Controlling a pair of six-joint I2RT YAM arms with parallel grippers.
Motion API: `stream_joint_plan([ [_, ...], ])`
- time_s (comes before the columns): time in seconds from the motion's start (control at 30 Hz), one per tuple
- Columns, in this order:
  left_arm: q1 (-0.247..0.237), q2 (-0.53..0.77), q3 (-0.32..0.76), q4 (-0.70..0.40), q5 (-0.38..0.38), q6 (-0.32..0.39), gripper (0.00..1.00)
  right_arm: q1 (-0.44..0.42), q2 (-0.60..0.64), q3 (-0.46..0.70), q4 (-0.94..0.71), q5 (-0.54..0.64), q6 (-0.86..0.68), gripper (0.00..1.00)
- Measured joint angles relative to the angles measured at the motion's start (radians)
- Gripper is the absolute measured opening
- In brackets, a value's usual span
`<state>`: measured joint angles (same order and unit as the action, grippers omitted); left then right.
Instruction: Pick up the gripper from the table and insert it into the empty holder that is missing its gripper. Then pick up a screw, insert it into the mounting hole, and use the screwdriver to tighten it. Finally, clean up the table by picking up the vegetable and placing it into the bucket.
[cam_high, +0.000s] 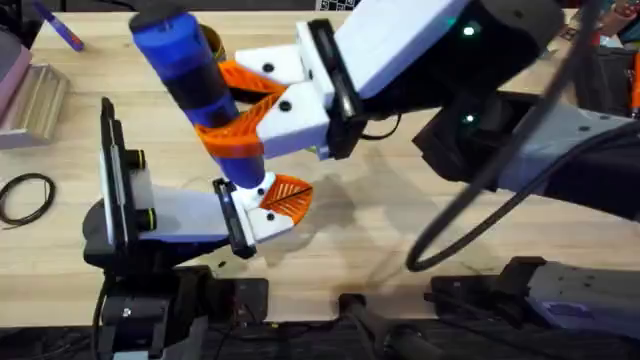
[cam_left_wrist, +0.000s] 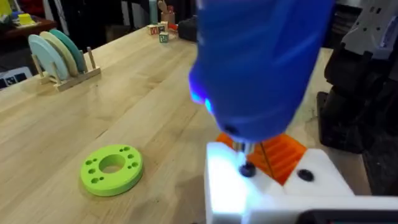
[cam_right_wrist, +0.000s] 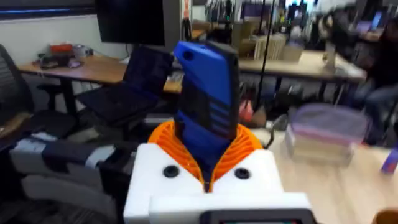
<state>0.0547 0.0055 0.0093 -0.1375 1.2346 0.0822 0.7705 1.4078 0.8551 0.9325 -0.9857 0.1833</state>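
On the wooden worktop (cam_high: 380, 225), the left pincer (cam_high: 262, 208) had a white holder (cam_high: 262, 215) bearing the orange gripper (cam_high: 290, 195) — while the right pincer (cam_high: 240, 105), clamped round the blue screwdriver (cam_high: 185, 60), held its tip (cam_left_wrist: 244, 155) on a screw (cam_left_wrist: 247, 169) in the holder.

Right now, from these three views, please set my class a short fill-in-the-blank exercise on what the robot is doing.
1. The right claw grips the blue ___.
2. The tool's thin metal tip points at a dark ___ in the white holder.
3. The ring-shaped disc lying on the table is lime ___.

Missing words: screwdriver; screw; green.
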Motion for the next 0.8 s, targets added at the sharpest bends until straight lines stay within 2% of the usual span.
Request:
stream_joint_plan([
  [0.17,0.0,0.0,0.0,0.0,0.0,0.0,0.012,-0.003,-0.001,0.0,0.075,-0.003,0.025,0.023],
  [0.8,0.0,0.0,0.0,0.0,0.0,0.0,0.012,-0.003,-0.001,0.0,0.012,-0.03,0.012,0.023],
])
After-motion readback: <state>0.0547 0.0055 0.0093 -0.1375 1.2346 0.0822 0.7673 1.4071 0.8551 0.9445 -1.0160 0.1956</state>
